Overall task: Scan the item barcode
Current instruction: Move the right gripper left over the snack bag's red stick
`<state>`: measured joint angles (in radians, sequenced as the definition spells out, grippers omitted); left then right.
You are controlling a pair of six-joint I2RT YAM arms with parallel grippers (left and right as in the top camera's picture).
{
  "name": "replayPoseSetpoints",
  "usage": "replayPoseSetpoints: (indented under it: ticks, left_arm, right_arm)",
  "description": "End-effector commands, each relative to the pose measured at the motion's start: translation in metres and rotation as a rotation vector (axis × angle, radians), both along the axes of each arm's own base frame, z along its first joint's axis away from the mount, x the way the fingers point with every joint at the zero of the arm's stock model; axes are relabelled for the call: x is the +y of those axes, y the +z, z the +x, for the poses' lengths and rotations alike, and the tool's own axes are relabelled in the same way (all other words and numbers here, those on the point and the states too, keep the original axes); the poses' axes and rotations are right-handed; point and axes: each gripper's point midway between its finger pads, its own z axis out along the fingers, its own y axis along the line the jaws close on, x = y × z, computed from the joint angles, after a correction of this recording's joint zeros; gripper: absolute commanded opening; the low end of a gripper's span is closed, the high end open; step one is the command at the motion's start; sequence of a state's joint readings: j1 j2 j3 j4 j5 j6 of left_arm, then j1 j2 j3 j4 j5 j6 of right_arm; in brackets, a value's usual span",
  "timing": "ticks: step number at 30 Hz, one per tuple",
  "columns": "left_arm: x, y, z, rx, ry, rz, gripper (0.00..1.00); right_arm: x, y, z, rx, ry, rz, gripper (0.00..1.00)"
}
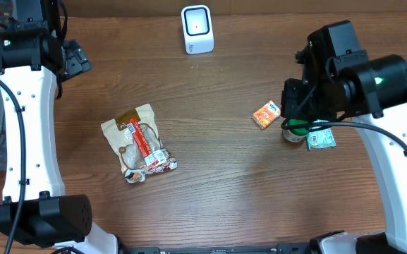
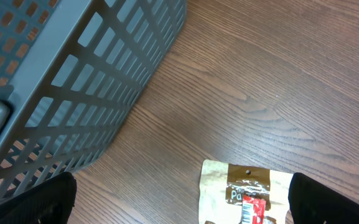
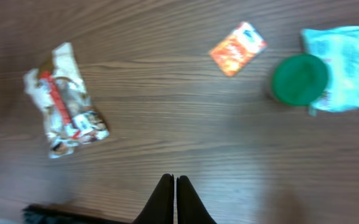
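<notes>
The right fingers (image 3: pixel 167 198) are pressed flat together with nothing between them, hanging above bare wood. Ahead of them in the right wrist view lie four goods. A crumpled snack bag (image 3: pixel 64 99) with a red label is off to the left, and a small orange packet (image 3: pixel 238 48) lies toward the upper right. Beyond that is a jar (image 3: pixel 300 78) with a green lid, its edge overlapping a pale blue packet (image 3: pixel 342 65). The right fingers touch none of these. From overhead, the right arm (image 1: pixel 372 85) reaches over the jar and partly covers it, with the orange packet just beside the jar on its left.

The left fingers (image 2: pixel 335 202) stand spread wide, one at each lower corner of the left wrist view, and hold nothing. Between them, down on the counter (image 2: pixel 260 74), shows the top edge of the snack bag, tan with a brown header. To their left rises the slatted wall of a grey basket (image 2: pixel 73 81).

The white scanner (image 1: pixel 197 28) stands at the far edge of the counter, well apart from every item. The snack bag lies left of the middle, and the other three are grouped at the right.
</notes>
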<state>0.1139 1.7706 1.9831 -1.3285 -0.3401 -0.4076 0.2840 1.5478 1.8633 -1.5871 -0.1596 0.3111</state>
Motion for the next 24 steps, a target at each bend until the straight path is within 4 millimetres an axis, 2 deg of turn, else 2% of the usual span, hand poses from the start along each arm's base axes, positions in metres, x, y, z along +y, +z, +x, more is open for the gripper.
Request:
replayPoseSetpoints:
  ticks: [1, 4, 8, 10, 15, 19, 24]
  left_arm:
    - [0.0, 0.016, -0.002, -0.041, -0.008, 0.009, 1.0]
    - [0.0, 0.016, -0.002, -0.041, -0.008, 0.009, 1.0]
    - [0.0, 0.016, -0.002, -0.041, -0.008, 0.009, 1.0]
    - [0.0, 0.016, -0.002, -0.041, -0.008, 0.009, 1.0]
    - [0.0, 0.016, -0.002, -0.041, -0.008, 0.009, 1.0]
    - [0.0, 0.017, -0.002, -0.042, -0.008, 0.009, 1.0]
    - [0.0, 0.016, -0.002, -0.041, -0.008, 0.009, 1.0]
  right_arm:
    - [0.032, -0.008, -0.003, 0.046, 0.066, 0.112, 0.06]
    - [0.059, -0.023, 0.003, 0.043, 0.059, 0.154, 0.17]
    - [0.094, -0.042, 0.011, 0.026, 0.036, 0.213, 0.18]
    - [0.12, -0.053, 0.014, 0.008, 0.036, 0.258, 0.18]
    - [0.177, -0.08, 0.006, -0.09, 0.151, 0.305, 0.24]
    - [0.184, -0.097, 0.005, -0.179, 0.15, 0.212, 0.27]
    - [0.187, -0.103, 0.002, -0.253, 0.144, 0.119, 0.32]
